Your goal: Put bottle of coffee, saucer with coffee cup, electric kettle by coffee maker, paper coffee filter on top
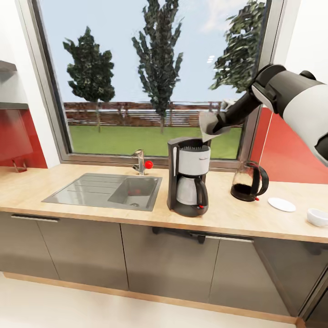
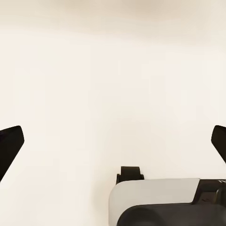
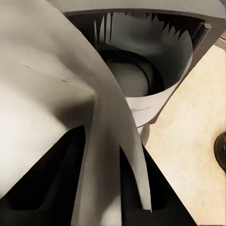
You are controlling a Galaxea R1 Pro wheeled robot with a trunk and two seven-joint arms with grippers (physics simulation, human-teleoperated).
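Note:
The coffee maker (image 1: 187,175) stands on the kitchen countertop (image 1: 36,182), right of the sink. Just above its open top, my right gripper (image 1: 217,125) is shut on a pale paper coffee filter (image 1: 207,125). In the right wrist view the filter (image 3: 70,94) spreads between the dark fingers (image 3: 47,188), over the machine's filter housing (image 3: 141,61). The electric kettle (image 1: 248,180) sits to the right of the machine, then the saucer (image 1: 281,204) and the coffee cup (image 1: 317,216), which rests on the counter beside the saucer. My left gripper (image 2: 113,141) is open over pale floor. The bottle of coffee is out of view.
A steel sink (image 1: 105,191) with a faucet (image 1: 140,161) takes up the counter's left half. Dark kitchen shelf boards (image 1: 9,105) hang on the wall at far left. A large window runs behind the counter. Grey cabinet fronts lie below it.

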